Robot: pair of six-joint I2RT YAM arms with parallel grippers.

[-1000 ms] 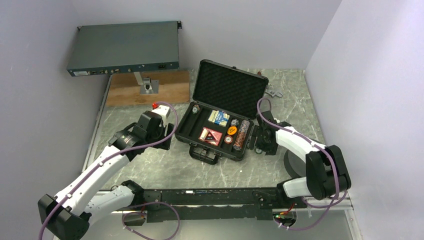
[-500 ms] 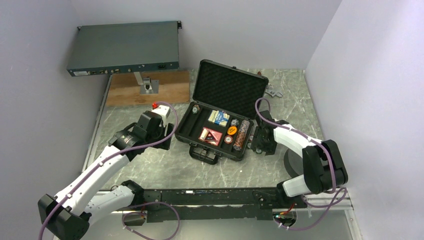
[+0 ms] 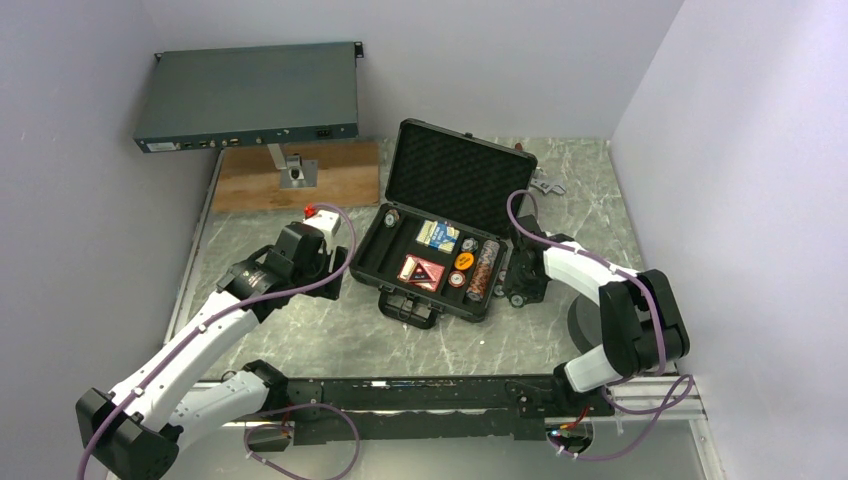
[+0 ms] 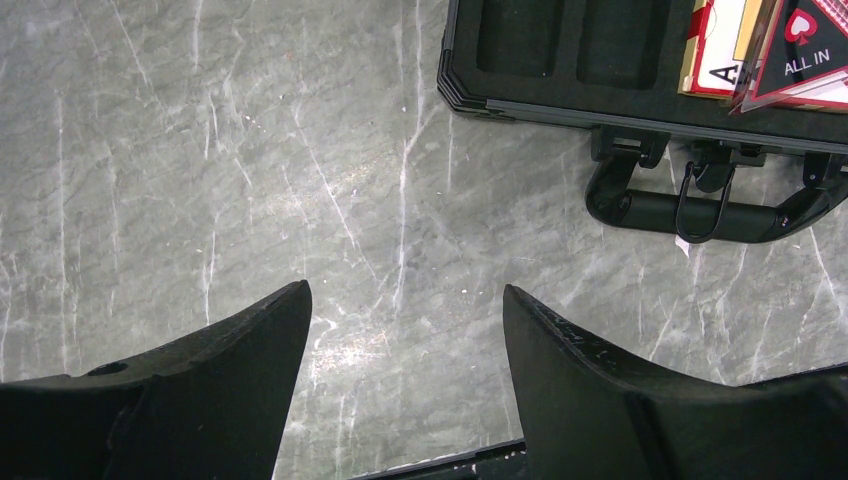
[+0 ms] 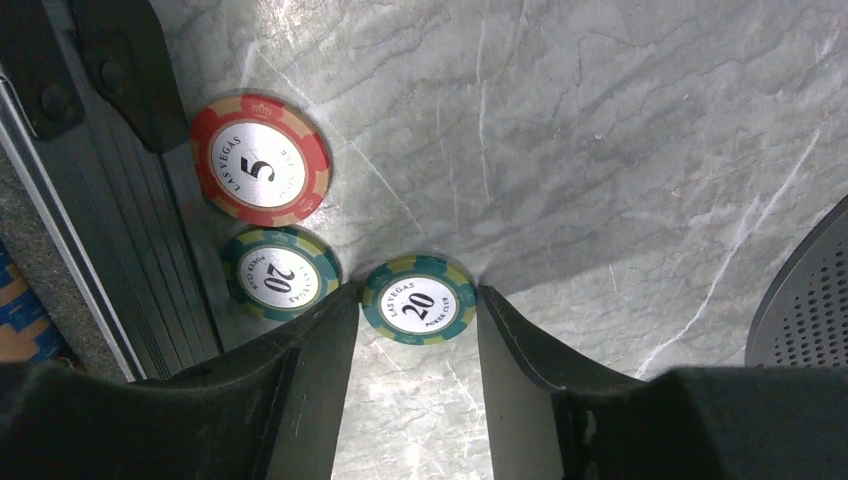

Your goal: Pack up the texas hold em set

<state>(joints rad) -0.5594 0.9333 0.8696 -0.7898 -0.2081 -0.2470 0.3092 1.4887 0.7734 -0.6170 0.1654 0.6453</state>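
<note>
The black case (image 3: 455, 180) lies open, lid up, foam lined. Its tray holds a blue card deck (image 3: 437, 234), a red deck (image 3: 422, 270), an orange disc (image 3: 463, 261) and a row of chips (image 3: 482, 268). My right gripper (image 3: 515, 290) is down at the table beside the case's right wall. In the right wrist view it (image 5: 415, 290) is closing on a green 20 chip (image 5: 419, 300) lying flat. A second green chip (image 5: 281, 273) and a red 5 chip (image 5: 260, 166) lie by the case wall (image 5: 110, 230). My left gripper (image 4: 405, 300) is open and empty over bare table, left of the case handle (image 4: 700, 210).
A grey-blue rack box (image 3: 248, 95) stands on a post over a wooden board (image 3: 300, 175) at the back left. A metal tool (image 3: 545, 185) lies behind the case. A round perforated grey disc (image 5: 805, 290) sits just right of my right gripper.
My right arm has shifted its elbow in slightly and begun closing its gripper beside the case's right side. The left arm has not moved.
</note>
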